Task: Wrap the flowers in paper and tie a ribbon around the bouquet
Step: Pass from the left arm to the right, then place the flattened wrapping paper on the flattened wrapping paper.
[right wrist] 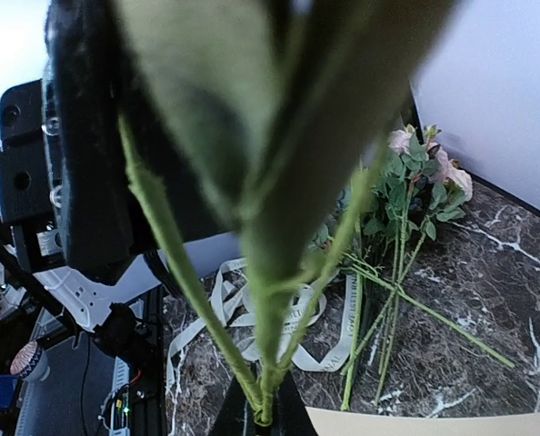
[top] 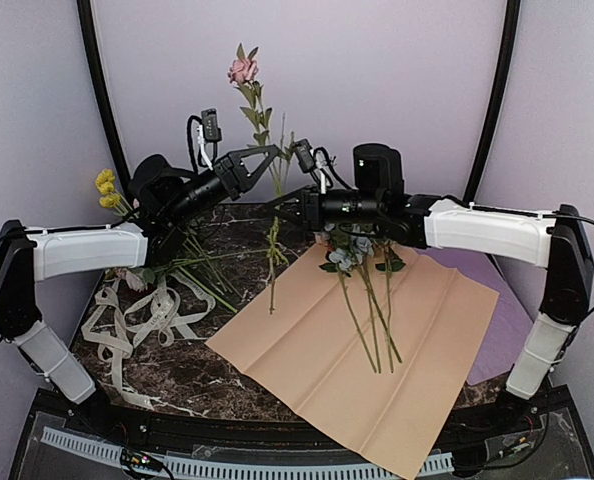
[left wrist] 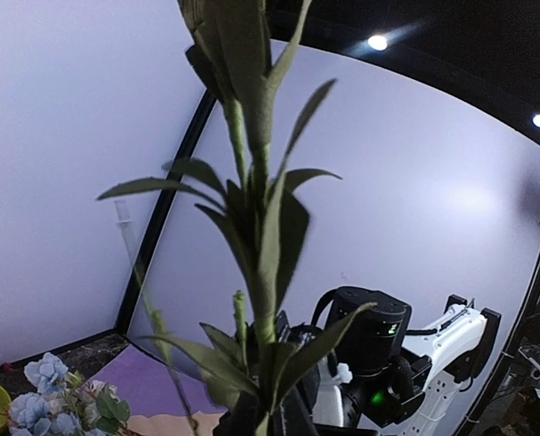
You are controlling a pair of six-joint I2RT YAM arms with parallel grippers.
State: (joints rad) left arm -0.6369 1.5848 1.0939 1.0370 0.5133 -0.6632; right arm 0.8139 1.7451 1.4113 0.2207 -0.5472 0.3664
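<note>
Now both claws are clamped on one rose stem (top: 258, 112), held upright: left gripper (top: 268, 153) above, right gripper (top: 283, 204) just below. Beneath is peach paper (top: 377, 350) with flowers (top: 362, 262) on it, on a dark marble table (top: 207, 372). Ribbon (top: 127, 325) lies at the left; lilac walls (top: 377, 80) stand at the far side.

Pale lilac backdrop panels (top: 377, 80), joined by black curved struts (top: 99, 80), enclose a dark veined marble counter (top: 192, 372); two ceiling spotlights (left wrist: 376, 42) glow.
</note>
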